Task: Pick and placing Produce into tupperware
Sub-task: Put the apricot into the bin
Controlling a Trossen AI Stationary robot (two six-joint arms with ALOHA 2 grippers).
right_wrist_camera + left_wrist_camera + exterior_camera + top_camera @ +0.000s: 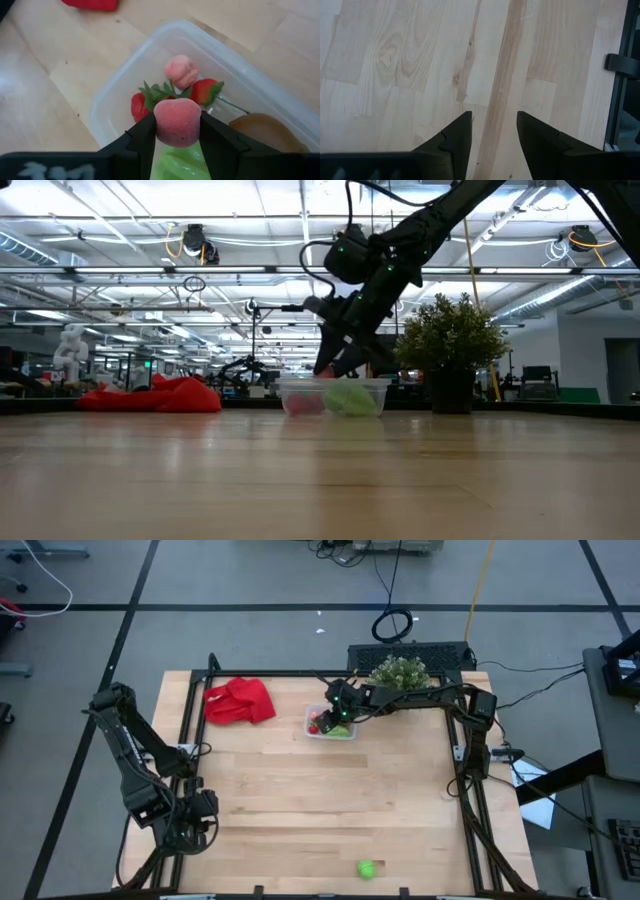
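Note the right gripper point(178, 131) clamps a pink fruit point(177, 121) just above the tupperware point(115, 95), at the table's far edge. The left gripper point(492, 131) waits near-left, part open, empty.

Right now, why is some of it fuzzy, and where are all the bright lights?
In the low view the near table is soft and blurry, while ceiling strip lights glare behind the dark right gripper. In the right wrist view the pink fruit between the fingers looks fairly sharp, but the clear tupperware rim is hazy. The left wrist view shows evenly lit wood, no strong shadows.
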